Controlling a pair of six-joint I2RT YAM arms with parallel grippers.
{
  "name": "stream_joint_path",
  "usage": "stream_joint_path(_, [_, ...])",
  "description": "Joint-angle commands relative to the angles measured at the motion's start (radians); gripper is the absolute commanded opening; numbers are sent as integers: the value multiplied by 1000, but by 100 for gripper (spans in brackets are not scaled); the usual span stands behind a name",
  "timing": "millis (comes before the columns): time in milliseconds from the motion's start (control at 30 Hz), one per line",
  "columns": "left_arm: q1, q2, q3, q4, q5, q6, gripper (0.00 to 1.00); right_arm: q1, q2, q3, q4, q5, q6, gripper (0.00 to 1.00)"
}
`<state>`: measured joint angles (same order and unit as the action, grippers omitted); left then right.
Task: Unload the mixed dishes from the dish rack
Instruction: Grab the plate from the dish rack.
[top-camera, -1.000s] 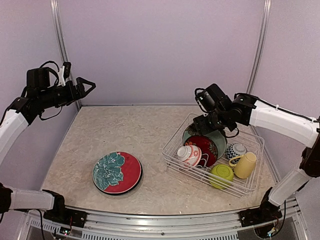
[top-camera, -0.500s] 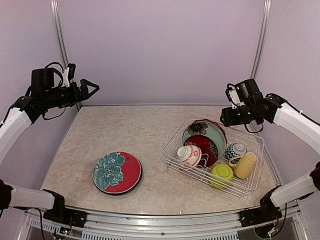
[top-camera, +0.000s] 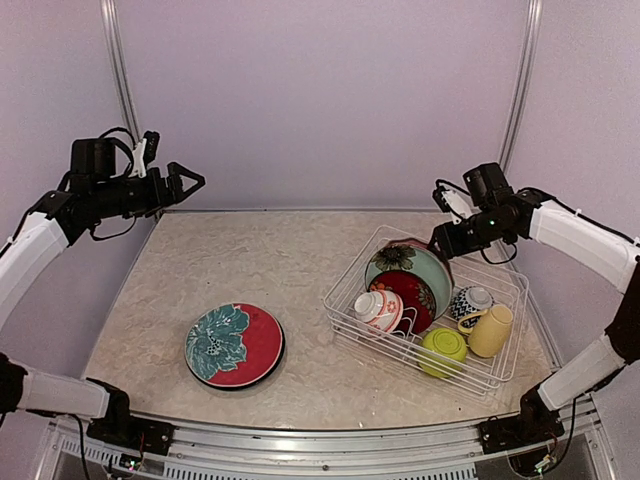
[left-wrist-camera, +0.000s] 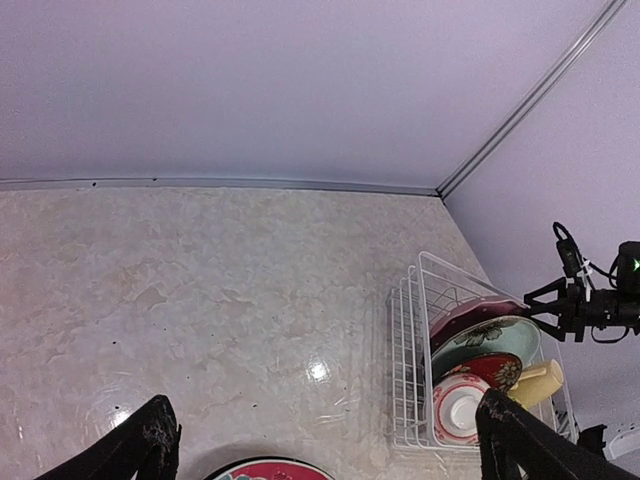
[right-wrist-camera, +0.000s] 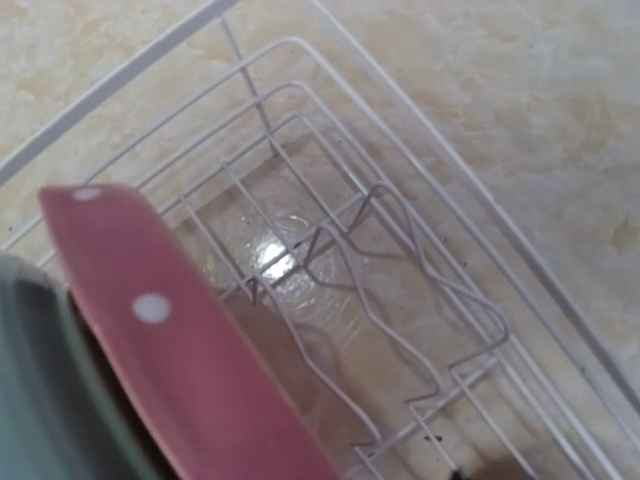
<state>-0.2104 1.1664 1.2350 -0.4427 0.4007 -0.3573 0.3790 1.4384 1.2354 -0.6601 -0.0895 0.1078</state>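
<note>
The left fingers (top-camera: 192, 180) are spread wide, holding nothing, high over the desk's (top-camera: 290, 260) far left corner. The right fingers (top-camera: 441, 242) hang at the far rim of the dish rack (top-camera: 348, 288), just above the upright plates; they are apart. The rack sits on the right with a pale teal plate (top-camera: 428, 268), red floral plate (top-camera: 410, 292), red-white bowl (top-camera: 380, 308), blue-white bowl (top-camera: 470, 302), lime green bowl (top-camera: 443, 347) and pale yellow mug (top-camera: 492, 330). A red-and-teal floral plate (top-camera: 234, 345) lies flat, near left, well apart from the rack.
</note>
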Motion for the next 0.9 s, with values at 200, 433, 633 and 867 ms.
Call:
stream_joint_path(200, [-4,9,15,6,46,7,99,-9,57,23,7,-45,-151,44])
stream_joint_path(433, [-4,8,6,20,39,11,99,-31,132,37,5,-240,-289,34])
stream_joint_path(633, [30,62,23,1,70,-18,99,-34,188,121,-99,-193,-352,23])
stream_joint_path(867, [32,52,17,14,89,-24,99,-39,151,136,-99,-241,-379,9])
